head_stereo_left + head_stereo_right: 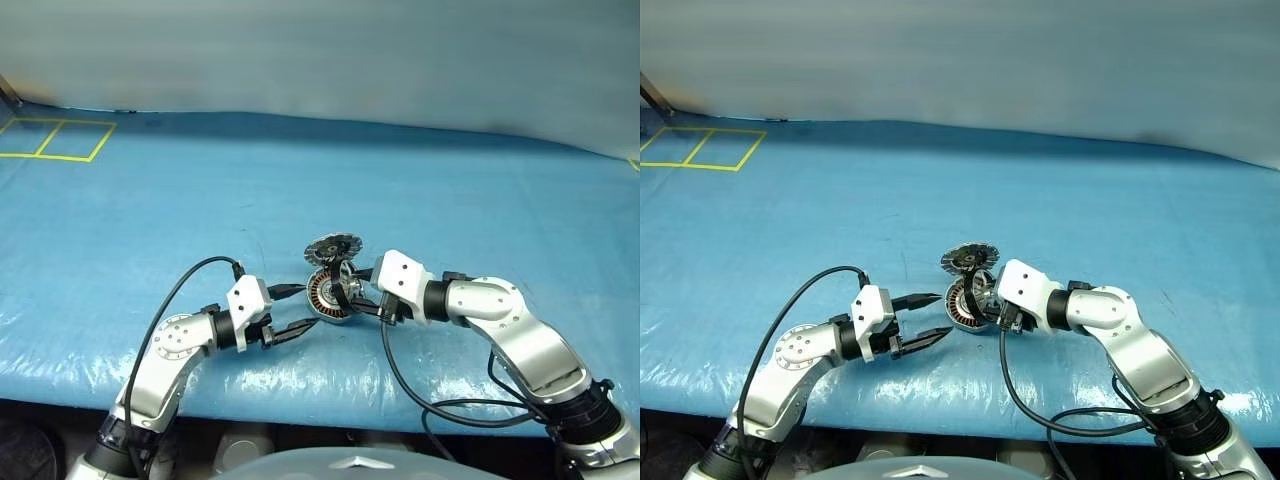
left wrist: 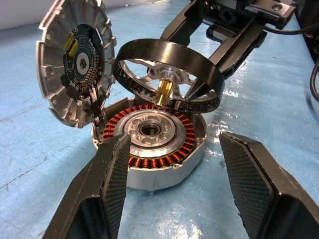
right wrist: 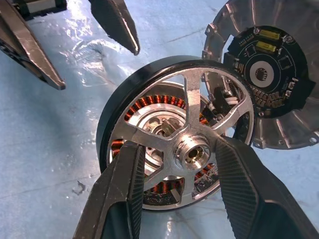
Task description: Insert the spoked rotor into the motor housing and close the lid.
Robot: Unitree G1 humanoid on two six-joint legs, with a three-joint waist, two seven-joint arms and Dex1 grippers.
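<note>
We saw a wide blue table cover (image 1: 320, 190) with yellow taped squares (image 1: 55, 139) at its far left corner. Near its front edge sat the motor housing (image 2: 154, 149), upright on the cover, its copper-brown windings ringing a metallic centre. The lid (image 2: 75, 59) stood swung open on its hinge at the housing's far side, its inner face with the dark circuit disc turned toward the rotor.

The right gripper (image 3: 184, 164) gripped the spoked rotor (image 3: 179, 134), its two fingers closed through the spokes on either side of the hub. The rotor hung tilted just above the housing's open mouth, its brass hub pin pointing down toward the centre; we could not tell whether its rim touched the housing.

The left gripper (image 1: 292, 312) was held beside the housing on its left, fingers spread apart and holding nothing, their tips just short of its wall.
</note>
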